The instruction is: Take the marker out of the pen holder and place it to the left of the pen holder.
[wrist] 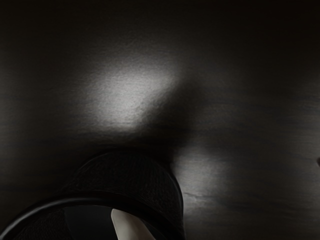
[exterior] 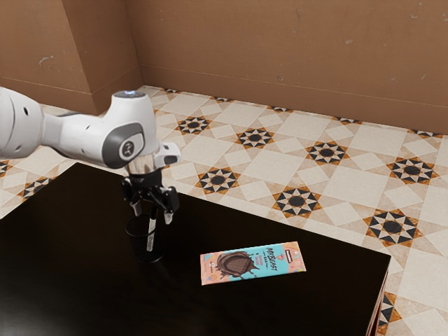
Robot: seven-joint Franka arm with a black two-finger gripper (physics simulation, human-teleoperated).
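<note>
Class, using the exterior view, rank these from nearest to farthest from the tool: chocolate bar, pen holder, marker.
1. Marker: its top reaches up to the tool.
2. Pen holder: below, around the marker's lower part.
3. Chocolate bar: off toward the exterior view's right.

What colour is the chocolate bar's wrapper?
The wrapper is turquoise and peachy pink, clearest in the exterior view.

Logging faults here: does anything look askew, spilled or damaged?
Nothing stands out: the round black pen holder stands upright, the slim black-and-white marker leans inside it, and the flat teal-and-pink chocolate packet looks intact.
</note>
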